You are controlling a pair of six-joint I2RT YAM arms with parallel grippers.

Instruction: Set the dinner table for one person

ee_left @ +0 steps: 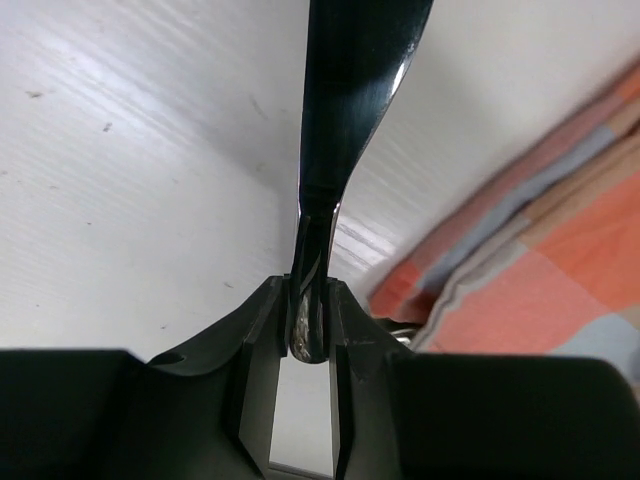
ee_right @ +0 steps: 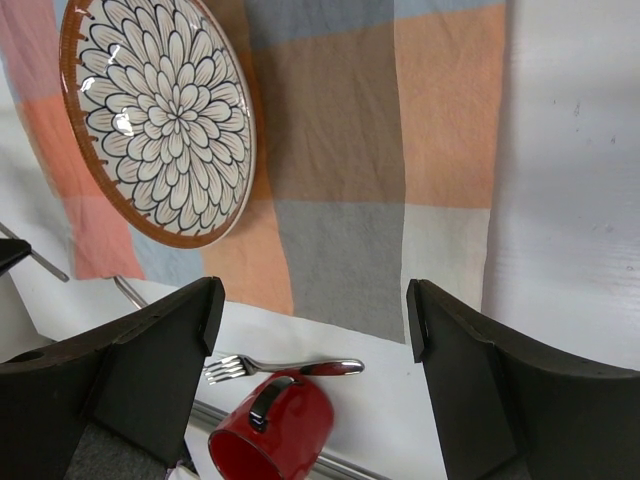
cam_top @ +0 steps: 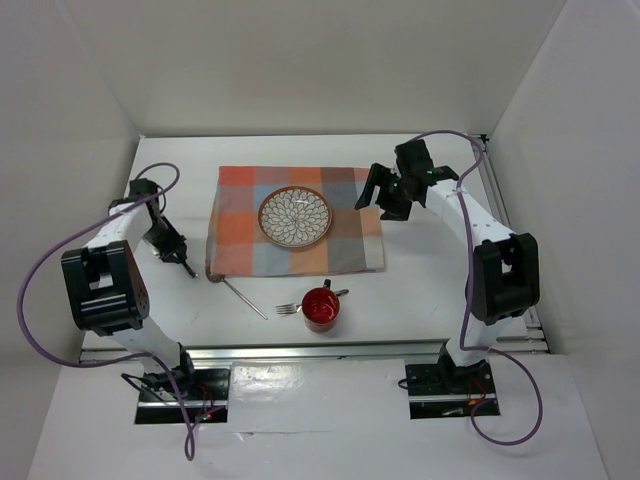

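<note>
- Right of the checked cloth [cam_top: 345, 250], the dinner table [cam_top: 440, 290] lies bare up to the wall [cam_top: 580, 120], so there is room to pass.
- The plate [cam_top: 296, 216] fills the cloth's middle. The cloth's right part lies flat and open under the wide-spread right gripper [cam_top: 382, 200].
- The red mug [cam_top: 321, 309], fork [cam_top: 288, 308] and spoon [cam_top: 245, 298] crowd the strip in front of the cloth.
- Left of the cloth, the left gripper [ee_left: 310, 310], clamped on a metal utensil [ee_left: 350, 100], blocks the narrow strip.

I see a smooth, matt white table [cam_top: 420, 290], a woven checked cloth [ee_right: 440, 150], a glossy glazed plate [ee_right: 160, 120], a shiny red mug [ee_right: 275, 435], and a mirror-polished metal utensil [ee_left: 355, 90] in my matt black left tool [ee_left: 305, 295].
</note>
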